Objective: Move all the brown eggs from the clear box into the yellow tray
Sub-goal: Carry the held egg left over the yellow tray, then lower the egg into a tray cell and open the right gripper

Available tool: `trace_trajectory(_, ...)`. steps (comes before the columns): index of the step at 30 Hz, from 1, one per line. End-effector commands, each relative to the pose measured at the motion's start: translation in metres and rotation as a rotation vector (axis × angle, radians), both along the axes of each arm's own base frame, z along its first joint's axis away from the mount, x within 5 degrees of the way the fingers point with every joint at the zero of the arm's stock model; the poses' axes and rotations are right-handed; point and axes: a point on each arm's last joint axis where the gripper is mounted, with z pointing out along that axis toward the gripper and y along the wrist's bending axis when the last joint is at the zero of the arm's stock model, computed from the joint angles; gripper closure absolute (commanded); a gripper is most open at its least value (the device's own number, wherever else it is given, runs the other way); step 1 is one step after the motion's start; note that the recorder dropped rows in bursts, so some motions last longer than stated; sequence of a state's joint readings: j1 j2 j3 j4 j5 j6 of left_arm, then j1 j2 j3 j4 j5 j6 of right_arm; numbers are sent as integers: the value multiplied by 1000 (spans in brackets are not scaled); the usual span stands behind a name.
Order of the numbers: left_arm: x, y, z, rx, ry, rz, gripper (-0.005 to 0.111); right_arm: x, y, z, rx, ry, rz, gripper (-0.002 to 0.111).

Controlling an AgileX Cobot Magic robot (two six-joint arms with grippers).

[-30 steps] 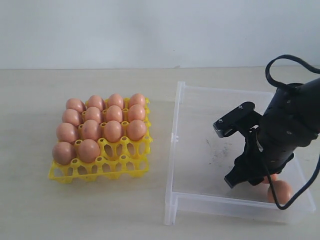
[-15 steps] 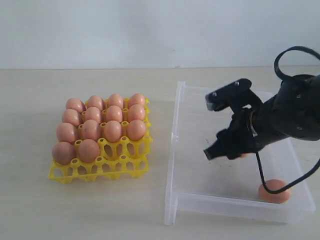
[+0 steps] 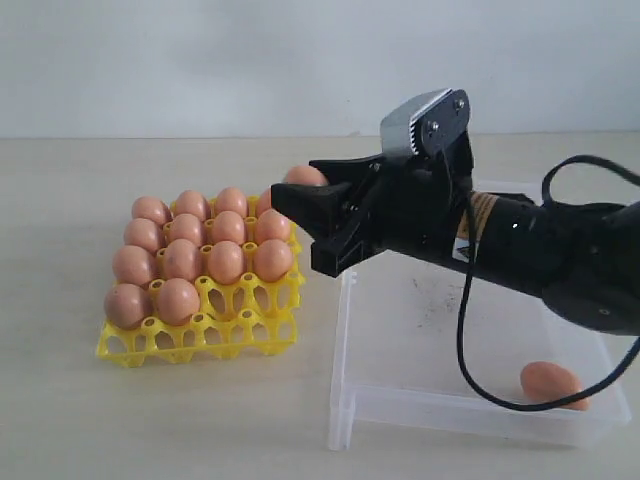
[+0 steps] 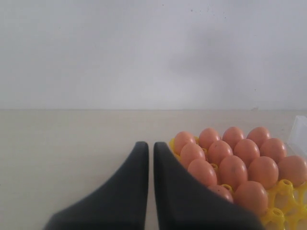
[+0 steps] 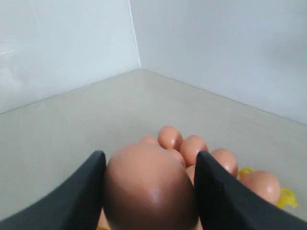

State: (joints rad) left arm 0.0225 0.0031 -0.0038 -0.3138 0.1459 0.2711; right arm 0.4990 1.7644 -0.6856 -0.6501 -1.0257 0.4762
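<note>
My right gripper [image 3: 300, 215] reaches left past the clear box [image 3: 345, 330] and hangs over the far right corner of the yellow tray [image 3: 200, 342]. It is shut on a brown egg [image 3: 303, 176], which fills the space between the black fingers [image 5: 76, 191] in the right wrist view [image 5: 148, 187]. Several brown eggs [image 3: 190, 255] sit in the tray's cups; the front right cups [image 3: 250, 300] hold none. One brown egg [image 3: 553, 384] lies in the box's near right corner. My left gripper [image 4: 149, 146] is shut beside the tray's eggs [image 4: 230, 160], holding nothing.
The tray and box stand on a pale tabletop [image 3: 150, 420] before a white wall. A black cable [image 3: 470, 340] loops from the right arm down over the box. The box floor bears dark scuffs [image 3: 430, 295].
My right gripper rose out of the box's near right corner with an egg and swung left to above the tray. One egg stayed behind in the box.
</note>
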Motion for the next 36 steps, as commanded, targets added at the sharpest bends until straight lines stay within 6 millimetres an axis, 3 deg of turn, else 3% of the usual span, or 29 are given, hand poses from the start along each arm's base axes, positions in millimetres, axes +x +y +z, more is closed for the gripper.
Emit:
trace_trajectory(1, 0, 0, 0, -5, -13, 6, 103, 14, 19, -29, -20, -17, 133, 109)
trace_trajectory(6, 0, 0, 0, -5, -13, 6, 103, 32, 45, -52, -63, 32, 353, 109)
trace_trajectory(10, 0, 0, 0, -5, -13, 6, 103, 50, 63, -66, -66, 117, 428, 109)
trace_trajectory(17, 0, 0, 0, -5, -13, 6, 103, 49, 104, -83, -190, 112, 448, 109)
trace_trajectory(36, 0, 0, 0, -5, -13, 6, 103, 57, 102, -86, -217, 193, 355, 107)
